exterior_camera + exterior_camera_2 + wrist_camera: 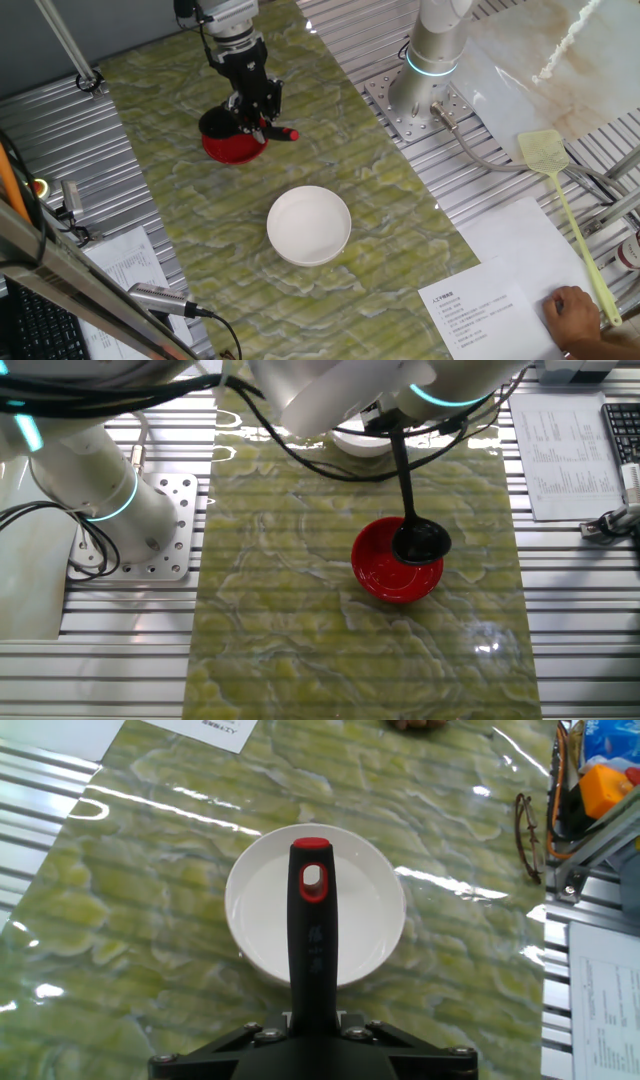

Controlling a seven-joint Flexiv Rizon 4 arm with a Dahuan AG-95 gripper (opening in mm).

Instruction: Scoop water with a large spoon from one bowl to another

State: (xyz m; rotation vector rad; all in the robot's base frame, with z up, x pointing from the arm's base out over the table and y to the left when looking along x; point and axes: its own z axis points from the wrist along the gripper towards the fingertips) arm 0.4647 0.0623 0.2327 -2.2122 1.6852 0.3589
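My gripper (255, 118) is shut on the handle of the large spoon (405, 480), a black ladle with a red tip (311, 847). Its round head (420, 543) hangs above the red bowl (385, 580) in the other fixed view. The same red bowl (228, 147) sits under the gripper near the far end of the mat. A white bowl (309, 225) stands in the middle of the mat, and the hand view shows this white bowl (370, 910) behind the ladle's handle. I cannot make out the water in either bowl.
A yellow-green fly swatter (562, 200) lies on the papers at the right, by a person's hand (575, 315). The arm's base (432, 60) stands at the mat's right edge. A microphone (160, 298) and sheets of paper (125, 262) lie at the front left.
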